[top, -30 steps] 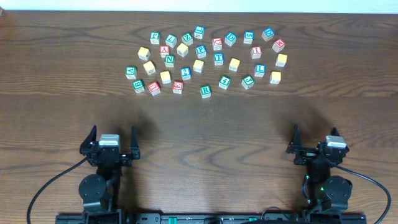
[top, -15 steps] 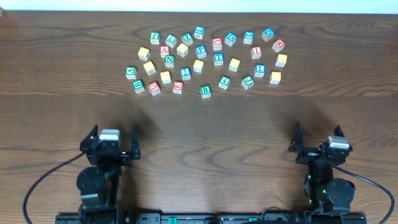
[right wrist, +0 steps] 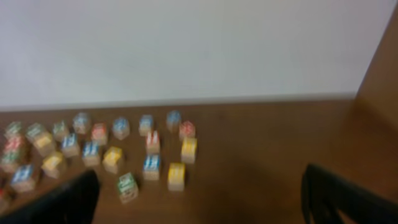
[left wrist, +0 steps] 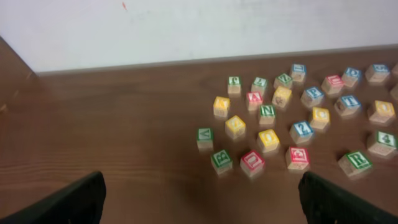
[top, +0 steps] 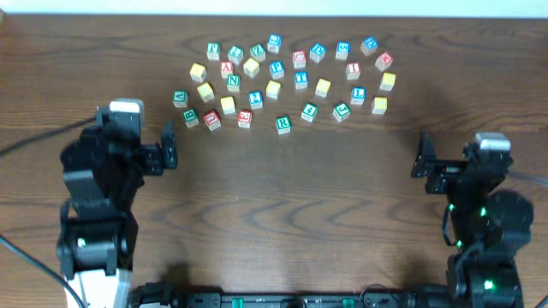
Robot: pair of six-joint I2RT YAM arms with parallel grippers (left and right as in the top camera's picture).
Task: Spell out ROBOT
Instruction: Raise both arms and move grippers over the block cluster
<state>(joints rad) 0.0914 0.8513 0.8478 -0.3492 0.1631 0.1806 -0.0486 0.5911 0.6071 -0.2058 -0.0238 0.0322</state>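
Plainly legible — green R cube [top: 283,124], green B cube [top: 191,117], blue T cube [top: 300,79]; left tool [left wrist: 202,199], right tool [right wrist: 199,199] both released.

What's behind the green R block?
Just behind the R sit a yellow block and the blue T, neither touching it. From above, nothing is hidden back there except the blocks' undersides.

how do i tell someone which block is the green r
On the wooden table, find the cluster of letter cubes on the far half. The green R cube sits on the cluster's near edge, roughly midway across. It has a green letter, while the cube to its left is red-lettered.
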